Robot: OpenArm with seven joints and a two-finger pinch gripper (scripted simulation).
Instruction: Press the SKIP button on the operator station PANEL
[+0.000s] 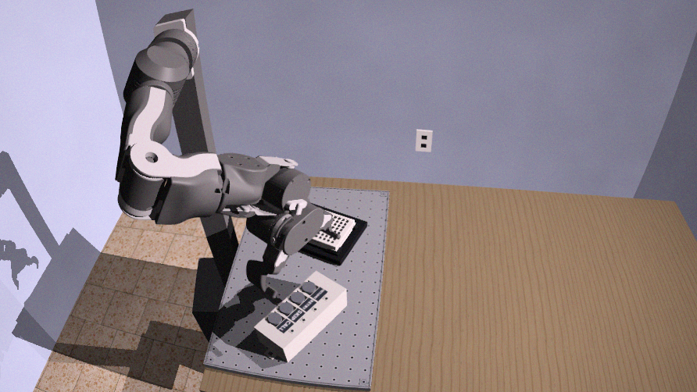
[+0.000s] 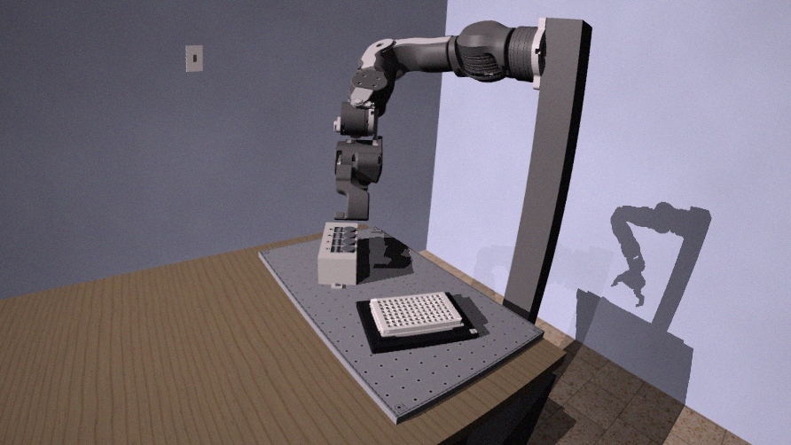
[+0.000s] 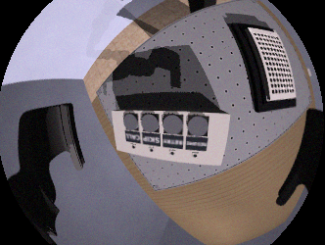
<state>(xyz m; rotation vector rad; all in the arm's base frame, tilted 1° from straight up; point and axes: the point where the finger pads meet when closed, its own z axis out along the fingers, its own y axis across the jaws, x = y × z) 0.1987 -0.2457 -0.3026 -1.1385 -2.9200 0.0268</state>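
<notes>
The PANEL [image 1: 302, 318] is a white box with four round grey buttons in a row [image 1: 291, 302] and dark name labels beside them, SKIP and CALL among them. No lamp looks lit. It also shows in the exterior view [image 2: 339, 252] and the wrist view [image 3: 170, 131]. My gripper [image 1: 266, 287] [image 2: 348, 214] is open and empty. It hangs a little above the arm-side edge of the panel, near the row's far end, touching nothing. Its fingers frame the wrist view [image 3: 178, 174]. The 96-well plate E01 [image 1: 334, 231] lies flat on the black nest N1 [image 2: 420, 337], apart from the gripper.
Panel and nest stand on a grey perforated baseplate [image 1: 341, 341] at the edge of a wooden table [image 1: 512, 292]. The arm's dark mounting column [image 2: 547, 166] rises beside the baseplate. The arm hides part of the plate in the top view.
</notes>
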